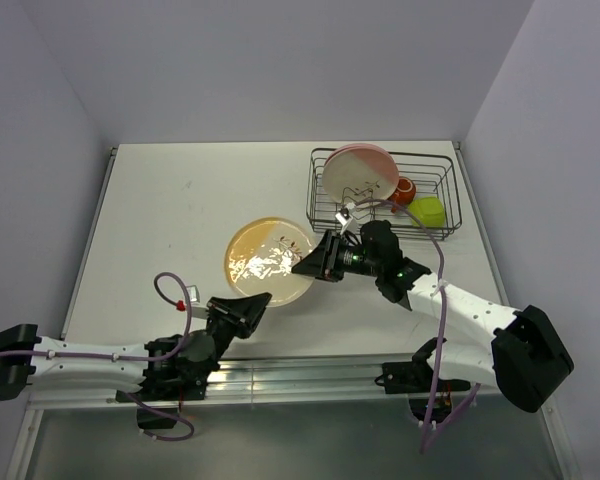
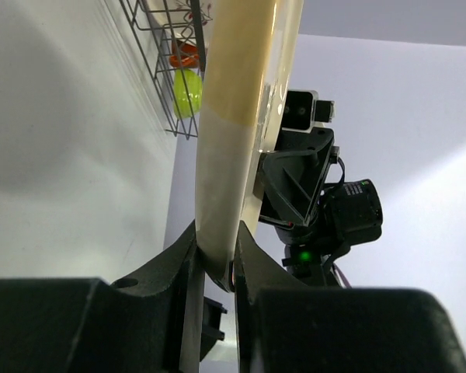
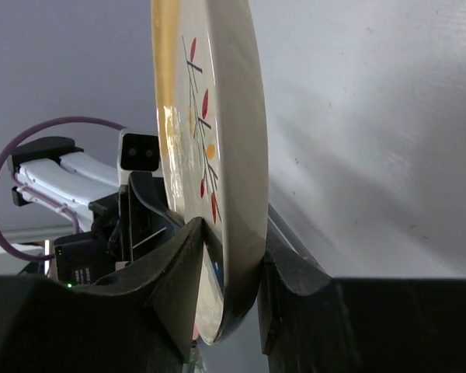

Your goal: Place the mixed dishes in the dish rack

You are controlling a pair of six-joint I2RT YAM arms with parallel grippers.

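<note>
Your yellow-and-cream plate (image 1: 268, 262) is mid-bench, left of the dish rack (image 1: 442, 170) and apart from it, pinched from two sides. From above you see it as a full glossy disc, part yellow and part cream, with glare washing out its pattern. It is well clear of the bench (image 1: 160, 220).

The wrist views show it edge-on instead, with a thick rounded rim. The right wrist view also shows the leaf sprigs: thin dark stems with red and orange leaves. Your left gripper (image 2: 216, 268) is clamped on the cream stretch of the rim, one black finger on each face. Your right gripper (image 3: 231, 287) grasps the right-hand rim, its moulded black fingers (image 3: 188, 268) pressed against both faces. Each wrist view looks past the plate to the other arm's gripper.

The rack is a basket of thin dark wire at the bench's far right corner. It holds the pink-and-cream plate (image 1: 360, 172) upright at its left end, the orange-red cup (image 1: 405, 192) just beside that, and the lime-green bowl (image 1: 427, 211) further right. The bench is flat, matte and white.
</note>
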